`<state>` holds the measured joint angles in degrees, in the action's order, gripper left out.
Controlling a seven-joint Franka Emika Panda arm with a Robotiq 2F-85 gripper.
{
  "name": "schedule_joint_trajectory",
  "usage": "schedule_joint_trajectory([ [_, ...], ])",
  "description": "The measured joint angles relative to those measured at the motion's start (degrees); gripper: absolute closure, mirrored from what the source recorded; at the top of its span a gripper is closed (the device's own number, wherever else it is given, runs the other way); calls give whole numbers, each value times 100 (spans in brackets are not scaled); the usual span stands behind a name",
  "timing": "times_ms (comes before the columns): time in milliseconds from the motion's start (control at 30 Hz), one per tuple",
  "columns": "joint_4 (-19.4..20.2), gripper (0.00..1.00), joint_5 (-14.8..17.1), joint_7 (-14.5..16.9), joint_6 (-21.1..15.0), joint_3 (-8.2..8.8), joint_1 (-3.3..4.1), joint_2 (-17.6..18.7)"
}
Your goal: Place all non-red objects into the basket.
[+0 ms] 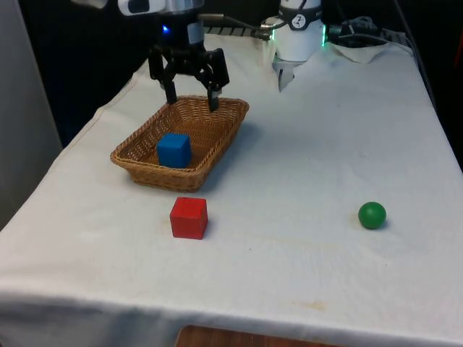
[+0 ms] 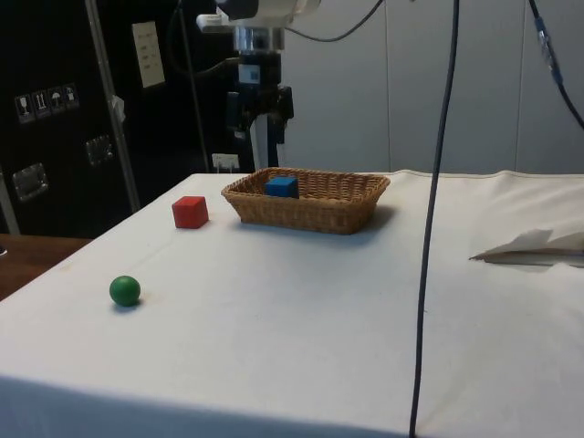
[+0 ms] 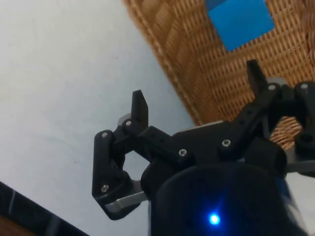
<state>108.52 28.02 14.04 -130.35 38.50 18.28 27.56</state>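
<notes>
With the blue cube (image 1: pixel 173 150) in the wicker basket (image 1: pixel 217 141) and the gripper (image 1: pixel 192 97) hovering, jaws apart and empty, the green ball (image 1: pixel 372 215) may roll off when nudged, or the red cube (image 1: pixel 189 217) get taken.

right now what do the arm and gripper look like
The arm is white with rounded joints and dark cables running off it. The gripper is black, with two slim fingers on angular linkage arms fastened by small silver screws.

I see the blue cube (image 1: pixel 173 150) lying in the wicker basket (image 1: pixel 148 172), near its front end. The green ball (image 1: pixel 372 215) rests on the cloth, well apart.
</notes>
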Motion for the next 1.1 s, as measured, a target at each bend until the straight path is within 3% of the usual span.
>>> schedule_joint_trajectory([
  [233, 34, 0, -218, -367, -52, -149, 160, -52],
  [700, 6, 0, -642, -1043, -178, -453, 361, -69],
  [1100, -160, 0, -894, -1530, -246, -808, 390, -34],
])
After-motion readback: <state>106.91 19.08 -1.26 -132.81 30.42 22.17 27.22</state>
